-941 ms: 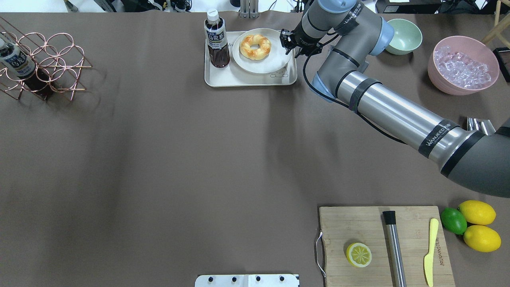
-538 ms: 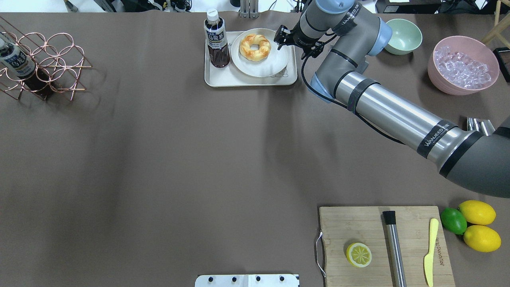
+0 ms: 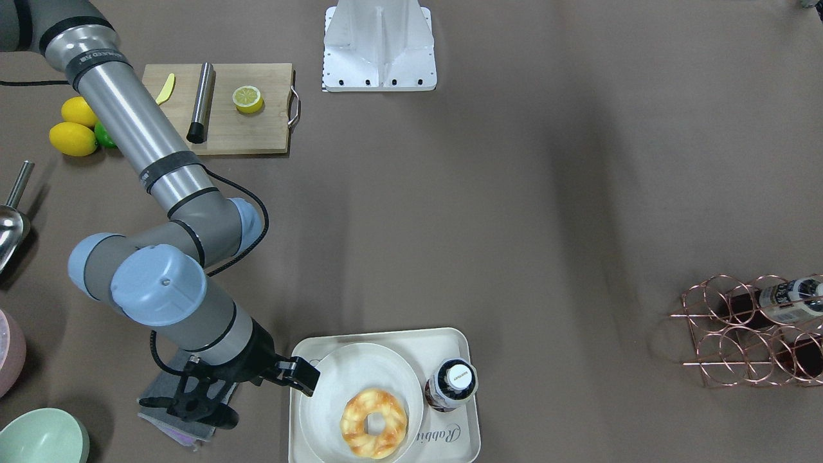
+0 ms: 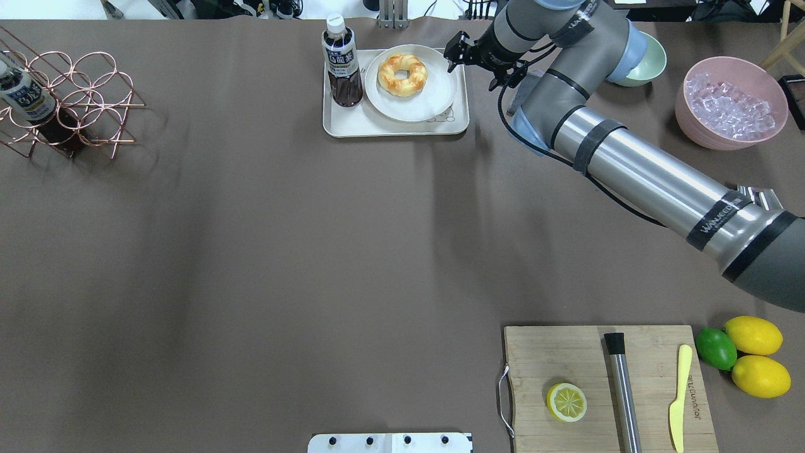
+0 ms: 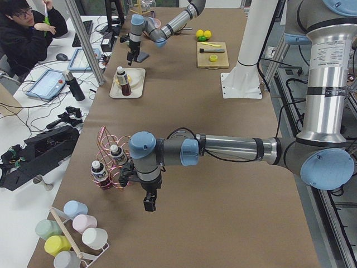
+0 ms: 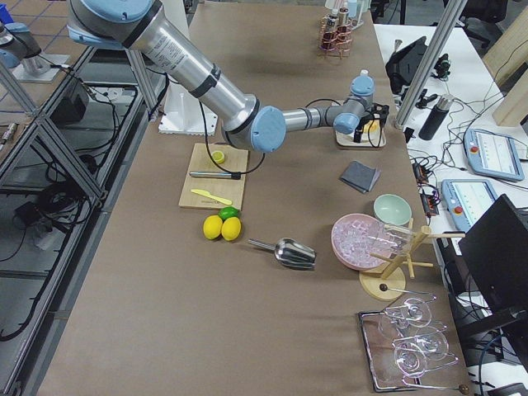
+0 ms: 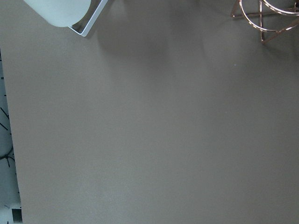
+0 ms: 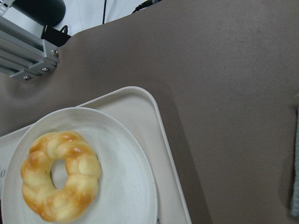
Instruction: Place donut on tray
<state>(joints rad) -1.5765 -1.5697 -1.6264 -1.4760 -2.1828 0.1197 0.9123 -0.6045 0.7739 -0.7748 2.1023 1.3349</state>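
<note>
The donut (image 4: 402, 74), a golden twisted ring, lies on a round white plate (image 4: 427, 104). The plate rests on the cream tray (image 4: 352, 123) at the table's far middle. It also shows in the front view (image 3: 373, 422) and the right wrist view (image 8: 60, 175). My right gripper (image 4: 454, 55) hovers just off the plate's right rim, over the tray's far right corner. It looks open and holds nothing. My left gripper (image 5: 149, 204) shows only in the left side view, low over bare table beside the copper rack. I cannot tell its state.
A dark tea bottle (image 4: 341, 63) stands on the tray's left end. A grey cloth (image 3: 167, 411), a green bowl (image 4: 648, 53) and a pink bowl of ice (image 4: 732, 104) lie right of the tray. A copper rack (image 4: 75, 104) stands far left, a cutting board (image 4: 566, 358) near right.
The plate with the donut stayed on the tray. My right gripper came off the plate's rim and drew back to the right, past the tray's far corner.
</note>
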